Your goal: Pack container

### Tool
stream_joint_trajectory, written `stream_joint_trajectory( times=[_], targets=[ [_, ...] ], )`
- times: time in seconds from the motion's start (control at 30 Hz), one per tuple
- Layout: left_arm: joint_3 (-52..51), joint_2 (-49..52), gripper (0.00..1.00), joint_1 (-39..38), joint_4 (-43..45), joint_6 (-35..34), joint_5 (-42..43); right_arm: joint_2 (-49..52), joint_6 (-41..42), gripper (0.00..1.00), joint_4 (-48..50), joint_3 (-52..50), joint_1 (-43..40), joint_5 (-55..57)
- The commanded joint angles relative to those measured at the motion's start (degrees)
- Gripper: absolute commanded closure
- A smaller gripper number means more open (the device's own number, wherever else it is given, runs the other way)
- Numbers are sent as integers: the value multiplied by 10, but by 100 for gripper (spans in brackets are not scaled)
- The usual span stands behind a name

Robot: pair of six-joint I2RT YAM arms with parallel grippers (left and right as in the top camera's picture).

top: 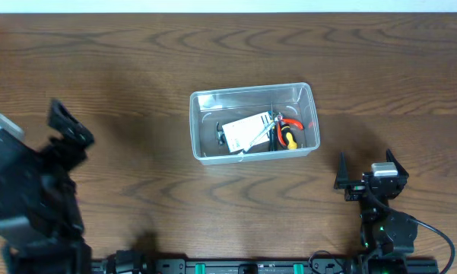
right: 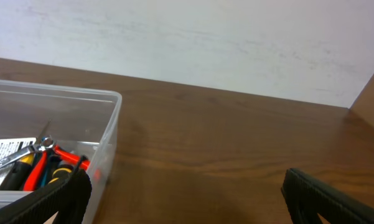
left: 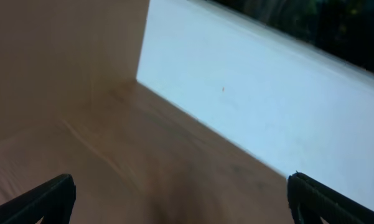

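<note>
The clear plastic container [top: 252, 97] stands in the middle of the table. Inside it lie red- and yellow-handled hand tools [top: 288, 132], a silver wrench and a white card [top: 243, 132]. The container also shows at the left of the right wrist view [right: 106, 134], with the tools [right: 53, 165] inside. My left gripper [top: 70, 129] is open and empty at the table's left, far from the container; its view [left: 180, 199] shows only bare wood and a wall. My right gripper [top: 365, 169] is open and empty, to the right of and nearer than the container [right: 187, 199].
The wooden table [top: 137, 61] surrounds the container. A pale wall [right: 205, 37] rises behind the table's far edge. The arm bases sit at the near edge.
</note>
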Motion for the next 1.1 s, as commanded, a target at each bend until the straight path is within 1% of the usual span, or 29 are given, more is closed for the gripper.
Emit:
stream_joint_trajectory(
  times=[0.0, 0.27, 0.43, 0.57, 0.77, 1.07],
  targets=[
    [-84, -58, 2, -20, 13, -10, 4, -5, -6, 1, -2, -2, 2, -4],
    [-290, -187, 2, -47, 80, -14, 4, -5, -6, 1, -2, -2, 2, -4],
    [-382, -254, 2, -56, 120, -50, 4, -5, -7, 1, -2, -2, 2, -4],
    [-433, -295, 2, -57, 143, -79, 4, -5, -7, 1, -2, -2, 2, -4],
    [-473, -339, 2, -63, 153, -80, 4, -5, -7, 1, -2, -2, 2, -4],
    [-509, -357, 2, -77, 153, -82, 4, -5, -6, 1, -2, -2, 2, -4]
  ],
)
